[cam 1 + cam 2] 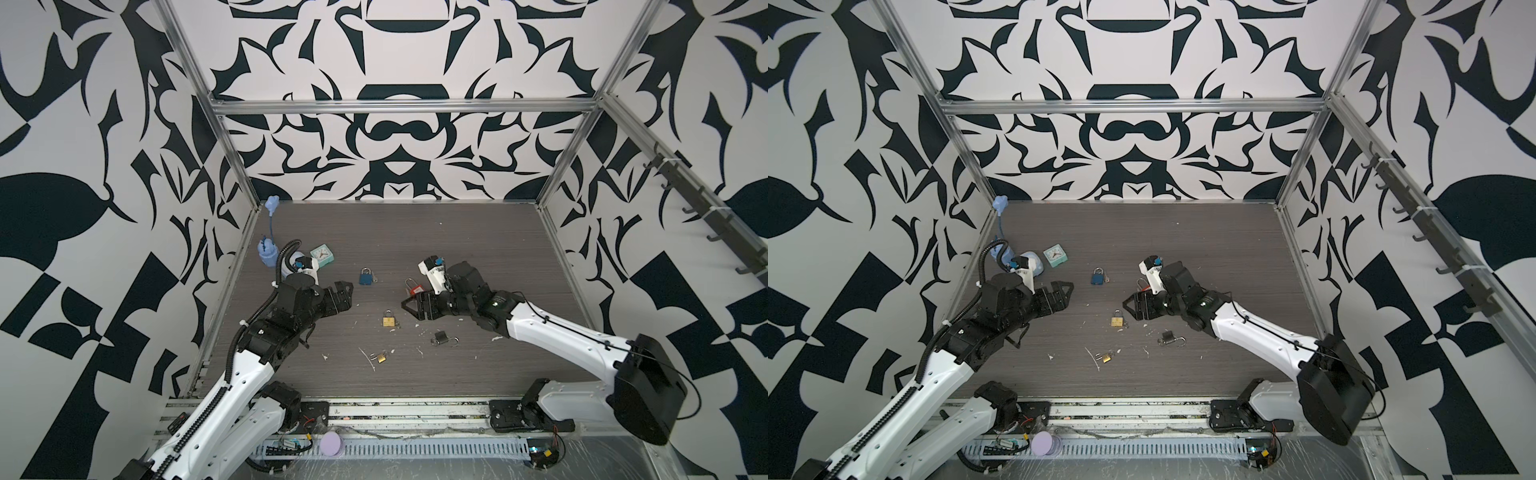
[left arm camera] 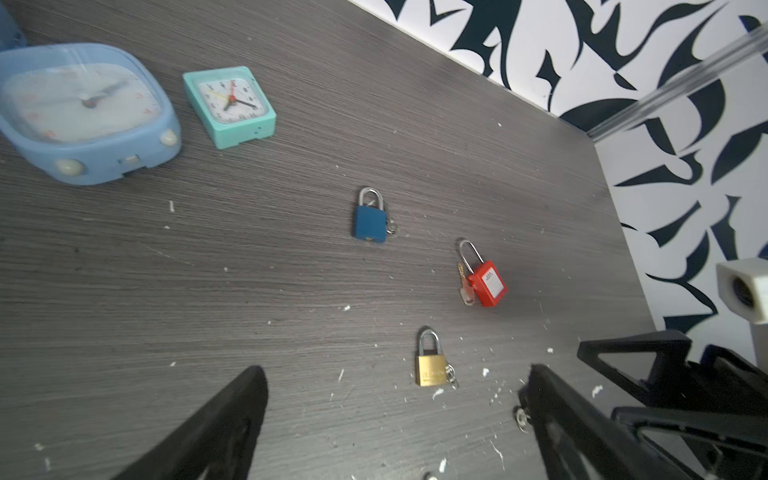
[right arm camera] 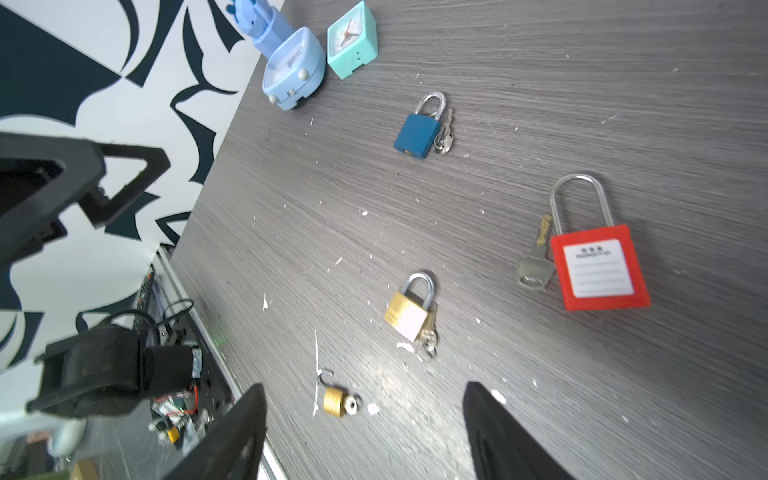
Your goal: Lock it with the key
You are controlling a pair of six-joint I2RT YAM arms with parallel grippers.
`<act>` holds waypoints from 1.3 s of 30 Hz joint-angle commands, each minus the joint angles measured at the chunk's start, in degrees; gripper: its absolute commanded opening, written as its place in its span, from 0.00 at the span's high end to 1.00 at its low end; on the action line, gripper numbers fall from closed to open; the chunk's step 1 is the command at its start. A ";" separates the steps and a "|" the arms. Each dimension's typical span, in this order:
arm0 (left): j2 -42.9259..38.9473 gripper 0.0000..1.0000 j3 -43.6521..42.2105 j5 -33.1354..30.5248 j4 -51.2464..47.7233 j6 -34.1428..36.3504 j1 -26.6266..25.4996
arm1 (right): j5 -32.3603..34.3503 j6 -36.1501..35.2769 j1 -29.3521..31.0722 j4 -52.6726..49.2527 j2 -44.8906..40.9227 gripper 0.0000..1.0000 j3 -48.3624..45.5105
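Several padlocks lie on the dark table. A red padlock (image 3: 598,268) with a silver key (image 3: 536,266) beside it lies just by my right gripper (image 1: 409,306), which partly hides it in both top views. A brass padlock (image 1: 389,320) with keys lies between the two grippers. A blue padlock (image 1: 365,277) with keys lies farther back. Nearer the front lie a small brass padlock (image 1: 381,357) and a black padlock (image 1: 440,336), both with the shackle swung out. My left gripper (image 1: 348,296) hangs open left of the brass padlock. Both grippers hold nothing.
A teal clock (image 1: 322,252), a light blue clock (image 2: 83,112) and a blue toy (image 1: 266,249) stand at the back left by the wall. White scraps litter the table. Patterned walls with metal rails close three sides.
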 commanded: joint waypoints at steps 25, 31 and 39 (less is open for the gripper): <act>26.01 0.04 0.70 -9.64 -11.57 -84.99 -39.63 | 13.85 -10.10 7.14 9.04 -17.69 0.00 -20.36; 32.06 0.08 -1.86 -11.14 -0.12 -89.43 -39.57 | 12.37 -10.82 7.15 9.12 -17.89 0.00 -19.93; 35.20 0.10 -3.15 -14.79 3.84 -92.28 -39.51 | 12.72 -11.72 7.16 9.45 -19.54 0.00 -20.57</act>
